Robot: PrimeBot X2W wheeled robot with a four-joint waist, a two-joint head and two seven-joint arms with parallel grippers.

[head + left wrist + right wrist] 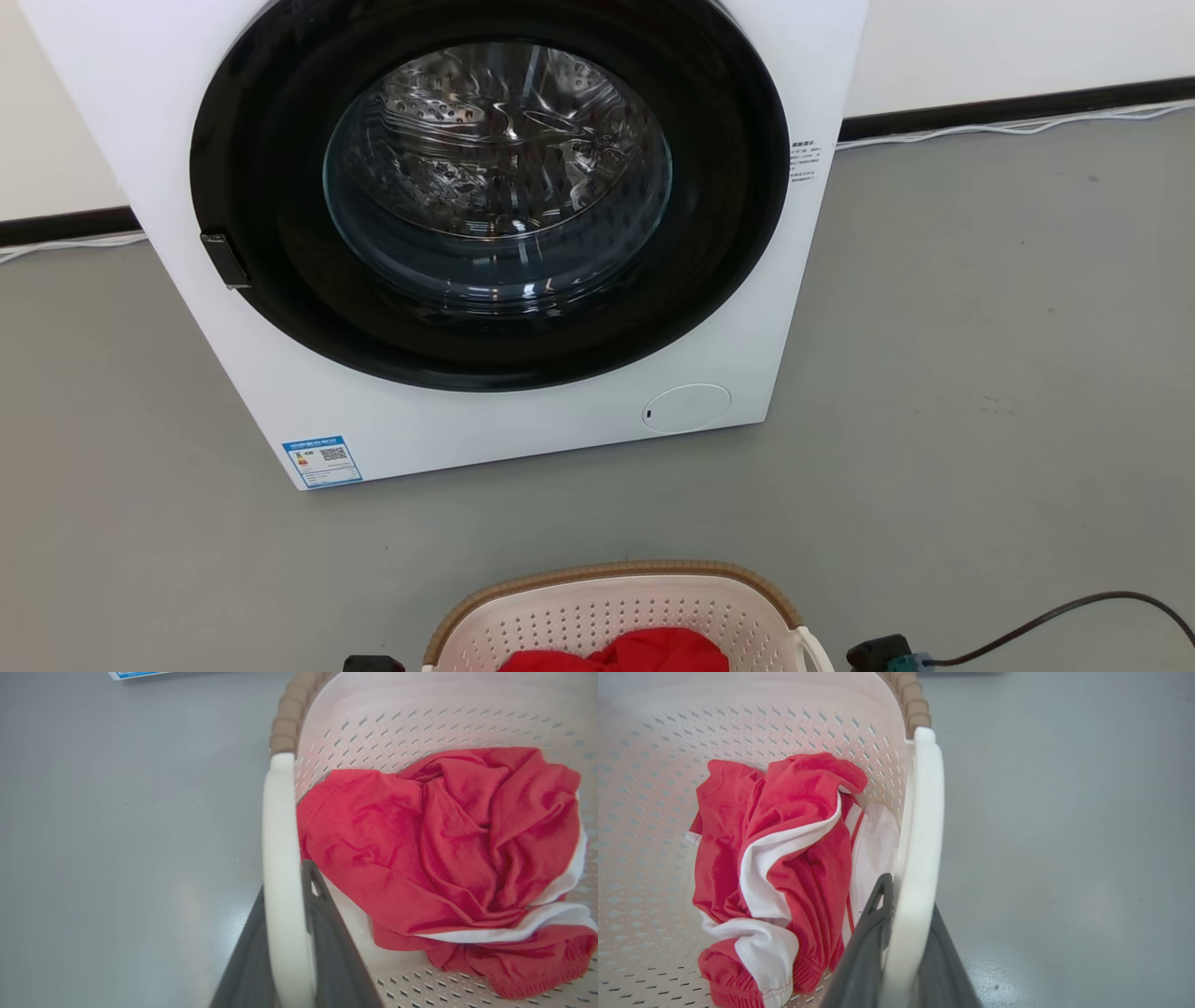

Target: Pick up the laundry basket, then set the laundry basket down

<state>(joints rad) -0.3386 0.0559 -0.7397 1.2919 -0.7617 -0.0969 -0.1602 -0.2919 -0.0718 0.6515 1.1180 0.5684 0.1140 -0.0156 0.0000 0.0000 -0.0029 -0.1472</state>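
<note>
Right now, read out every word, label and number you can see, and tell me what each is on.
Blue label with a QR code, low on the washing machine front: too small to read.
Grey print beside the door: too small to read.
The laundry basket and red garment: no text.
Nothing can be quoted.

Flat dark-grey claw fingers (pixel 334 947)
</note>
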